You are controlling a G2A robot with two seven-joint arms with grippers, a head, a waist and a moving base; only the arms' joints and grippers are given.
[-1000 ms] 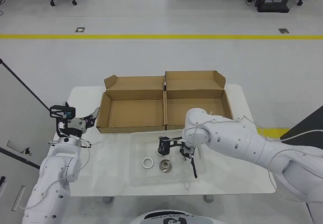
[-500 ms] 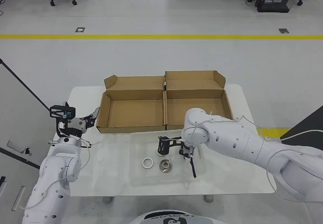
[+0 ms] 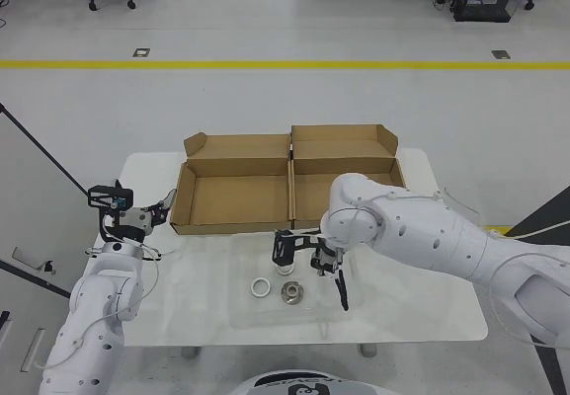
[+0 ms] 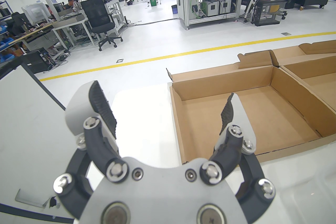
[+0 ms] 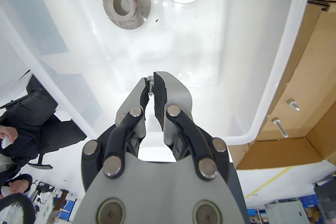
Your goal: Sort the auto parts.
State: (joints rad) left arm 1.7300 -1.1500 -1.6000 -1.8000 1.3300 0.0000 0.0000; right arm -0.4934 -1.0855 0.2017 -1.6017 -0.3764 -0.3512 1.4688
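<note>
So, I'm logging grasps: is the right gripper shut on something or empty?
Shut on something: the right gripper pinches a small bolt, its threaded shank showing between the pads, over the white tray.

The left arm (image 3: 107, 296) is stretched forward along the left side of the table with its wrist raised. The left gripper (image 4: 164, 96) points forward, jaws spread wide, with nothing between its ribbed pads (image 4: 101, 101). The right arm (image 3: 423, 247) reaches across in front of the body, wrist angled down. The right gripper (image 5: 151, 81) has its fingers pinched together on a small screw (image 5: 150, 87).
</note>
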